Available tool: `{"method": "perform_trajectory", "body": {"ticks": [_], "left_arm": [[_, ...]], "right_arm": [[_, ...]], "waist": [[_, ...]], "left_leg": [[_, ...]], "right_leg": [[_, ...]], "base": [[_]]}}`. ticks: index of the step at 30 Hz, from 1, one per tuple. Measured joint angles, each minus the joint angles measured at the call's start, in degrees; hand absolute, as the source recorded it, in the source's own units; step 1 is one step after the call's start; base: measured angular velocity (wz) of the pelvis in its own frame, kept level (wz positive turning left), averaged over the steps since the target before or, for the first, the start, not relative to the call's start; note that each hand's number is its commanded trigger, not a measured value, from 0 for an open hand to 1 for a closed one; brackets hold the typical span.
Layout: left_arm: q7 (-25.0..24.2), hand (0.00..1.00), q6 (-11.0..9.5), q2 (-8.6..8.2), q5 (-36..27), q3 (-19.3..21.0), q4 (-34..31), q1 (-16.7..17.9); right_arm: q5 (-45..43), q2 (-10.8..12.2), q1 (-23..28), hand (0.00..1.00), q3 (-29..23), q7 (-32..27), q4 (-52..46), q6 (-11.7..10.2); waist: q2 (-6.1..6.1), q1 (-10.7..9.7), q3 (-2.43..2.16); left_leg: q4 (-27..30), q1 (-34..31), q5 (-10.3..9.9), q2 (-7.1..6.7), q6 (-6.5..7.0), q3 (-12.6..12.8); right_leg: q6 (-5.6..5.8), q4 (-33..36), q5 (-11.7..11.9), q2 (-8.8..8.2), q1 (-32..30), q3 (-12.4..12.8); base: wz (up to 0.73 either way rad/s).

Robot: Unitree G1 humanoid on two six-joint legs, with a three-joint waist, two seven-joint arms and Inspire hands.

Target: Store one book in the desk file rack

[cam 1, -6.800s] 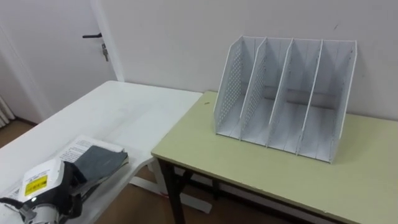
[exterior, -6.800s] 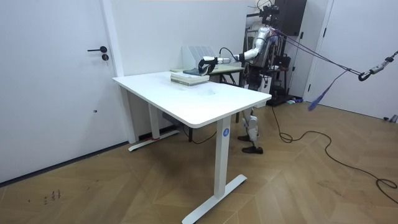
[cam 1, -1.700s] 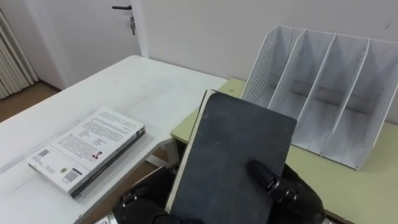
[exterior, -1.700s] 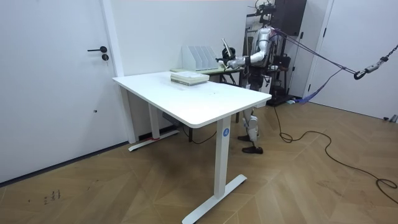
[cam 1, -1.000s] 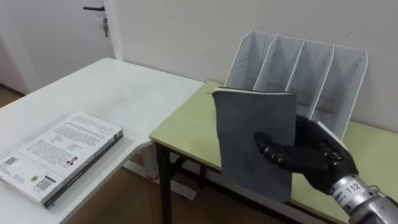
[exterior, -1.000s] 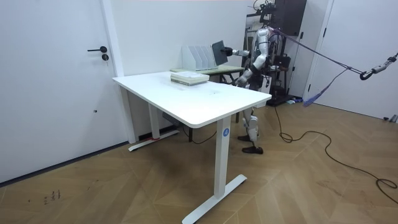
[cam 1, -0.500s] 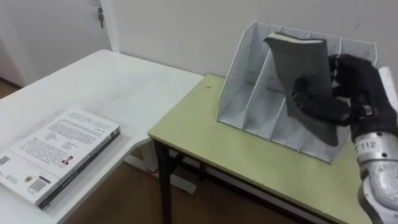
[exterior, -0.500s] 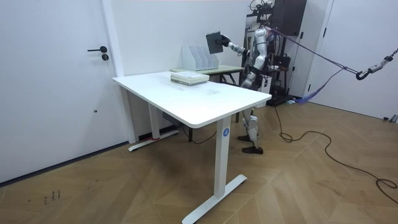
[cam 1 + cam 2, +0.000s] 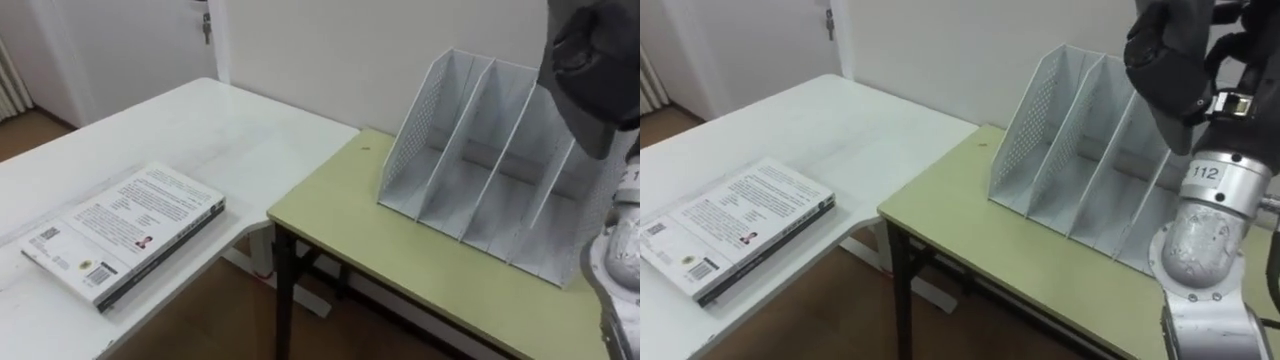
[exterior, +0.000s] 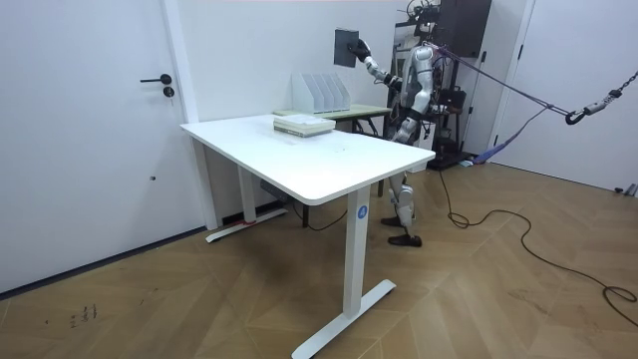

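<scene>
Nearest in the eye views, the robot's right forearm runs up the right edge. At lower left a white-covered book (image 9: 125,232) lies flat on the white bench (image 9: 250,140), close to the edge that faces the robot. Just past that bench's corner stands the green bench (image 9: 370,220); whether the two touch I cannot tell. On the green bench, set back toward the wall (image 9: 330,50), the white file rack (image 9: 480,170) stands upright. Its perforated end panel is on the left and its slots open toward the robot. Over the rack's right part the right robot hand (image 9: 1170,60) is high in the air, grasping the dark book (image 10: 346,46). In the eye views hand and book read as one dark mass at the top edge, so how the hand sits on the cover cannot be made out there. The room view shows the robot standing upright on the room view's right of the green bench. Its right arm stretches up toward the room view's left and holds the dark book upright, well above the rack and not yet in any slot. The left robot hand (image 10: 397,127) hangs low beside the body; whether it is released or clenched I cannot tell. Farthest off, a white door (image 10: 100,150) with a dark handle stands shut in the wall.
</scene>
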Motion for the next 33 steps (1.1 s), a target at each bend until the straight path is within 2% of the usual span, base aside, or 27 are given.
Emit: {"method": "perform_trajectory", "body": {"ticks": [4,9,14,22,33], "left_arm": [[0.12,0.0,-0.28,0.25,0.03,-0.03,1.14,0.31],[0.17,0.0,-0.36,0.35,0.03,-0.05,1.69,0.29],[1.24,0.0,-0.3,0.36,0.37,-0.08,1.77,0.36],[1.28,0.0,0.18,0.36,0.35,0.01,1.75,0.37],[1.25,0.0,0.82,0.38,0.38,-0.01,1.66,0.31]], "right_arm": [[0.04,-0.61,-4.79,1.0,-1.49,-3.24,4.84,-0.09],[0.58,-1.43,-6.31,1.0,-1.7,-4.65,8.55,-1.38],[1.13,-1.44,-6.37,1.0,-1.77,-5.2,12.47,-1.46],[10.81,-1.45,-6.37,1.0,-1.8,-5.26,15.79,-1.44],[12.24,-2.25,-6.37,1.0,-1.71,-5.61,21.5,-1.37]], "waist": [[-0.02,0.11,-0.01],[-0.05,0.24,0.06],[-0.07,0.15,0.07],[-0.02,0.22,0.09],[0.17,0.5,0.08]], "left_leg": [[0.42,-0.69,0.01,0.03,-0.02,-1.1],[0.55,-1.02,0.01,0.03,-0.02,-1.55],[0.68,-1.55,0.01,-0.12,-0.02,-2.49],[0.92,-1.63,0.02,-0.23,0.0,-3.06],[1.64,-1.98,0.04,-0.47,0.03,-4.1]], "right_leg": [[-0.11,-0.11,0.07,0.03,0.22,-0.68],[-0.13,-0.29,0.06,-0.07,0.17,-1.3],[-0.12,-0.21,0.05,-0.31,0.18,-1.89],[-0.1,-0.18,0.04,-0.53,0.34,-2.49],[-0.05,-0.21,-0.01,-0.88,0.83,-3.65]], "base": [[0.13],[0.07],[0.04],[0.02],[0.06]]}}
